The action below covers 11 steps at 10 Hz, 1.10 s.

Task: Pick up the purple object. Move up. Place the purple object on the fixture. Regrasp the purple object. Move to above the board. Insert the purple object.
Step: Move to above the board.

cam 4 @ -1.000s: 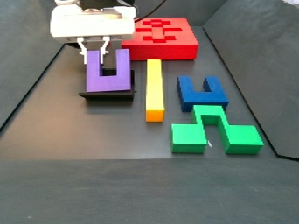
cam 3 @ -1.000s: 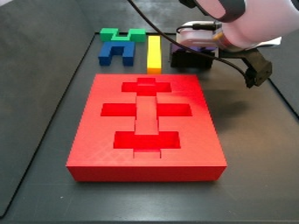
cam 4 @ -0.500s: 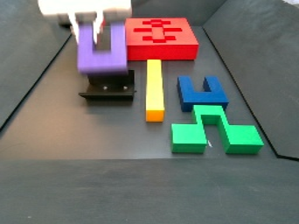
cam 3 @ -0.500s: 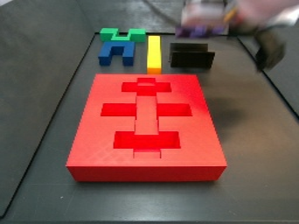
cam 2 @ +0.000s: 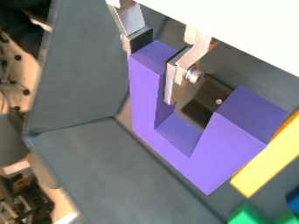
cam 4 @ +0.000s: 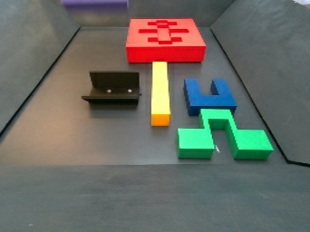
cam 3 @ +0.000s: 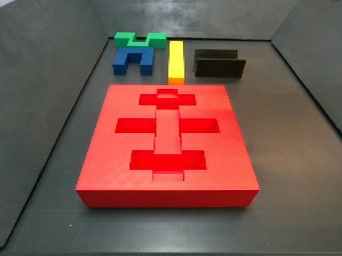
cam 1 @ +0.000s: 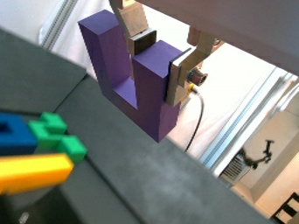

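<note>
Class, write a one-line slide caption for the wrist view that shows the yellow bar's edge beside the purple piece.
The tool grips one prong of the purple object, with the yellow bar beside it.

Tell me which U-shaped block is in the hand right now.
The purple object: the hand grips one of its prongs in both wrist views. The blue U-shaped block lies on the floor beside the yellow bar.
</note>
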Tool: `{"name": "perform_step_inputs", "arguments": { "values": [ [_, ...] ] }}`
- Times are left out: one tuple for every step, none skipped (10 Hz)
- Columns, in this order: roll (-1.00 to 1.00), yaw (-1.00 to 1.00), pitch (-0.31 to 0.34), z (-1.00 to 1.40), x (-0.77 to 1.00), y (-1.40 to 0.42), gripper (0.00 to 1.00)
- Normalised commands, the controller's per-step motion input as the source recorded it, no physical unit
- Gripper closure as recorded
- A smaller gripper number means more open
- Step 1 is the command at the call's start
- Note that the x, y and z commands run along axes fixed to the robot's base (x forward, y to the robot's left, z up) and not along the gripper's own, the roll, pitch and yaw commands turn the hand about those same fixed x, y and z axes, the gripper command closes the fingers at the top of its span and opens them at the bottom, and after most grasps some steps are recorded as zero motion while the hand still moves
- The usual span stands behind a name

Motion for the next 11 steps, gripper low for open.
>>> {"name": "perform_step_inputs", "arguments": {
  "values": [
    [-0.02,-0.01,0.048,0.44,0.01,-0.01,1.0],
    [-1.0,-0.04,0.038,0.26,-1.27,-1.4,1.0],
    [-1.0,-0.03,0.024,0.27,-1.28,-1.4,1.0],
    [-1.0,-0.03,0.0,0.3,-1.36,-1.4,1.0],
    [-1.0,-0.02,-0.016,0.24,-1.4,-1.32,1.0],
    [-1.0,-0.02,-0.012,0.27,-1.4,-1.37,1.0],
    [-1.0,-0.02,-0.013,0.26,-1.4,-1.36,1.0],
    [-1.0,-0.01,-0.014,0.12,-0.78,-0.74,1.0],
    [-1.0,-0.01,-0.008,0.02,-0.27,-0.21,1.0],
    [-1.0,-0.02,0.008,0.02,-0.11,-0.1,1.0],
    [-1.0,-0.02,-0.007,0.02,-0.08,-0.04,1.0]
  ]
}}
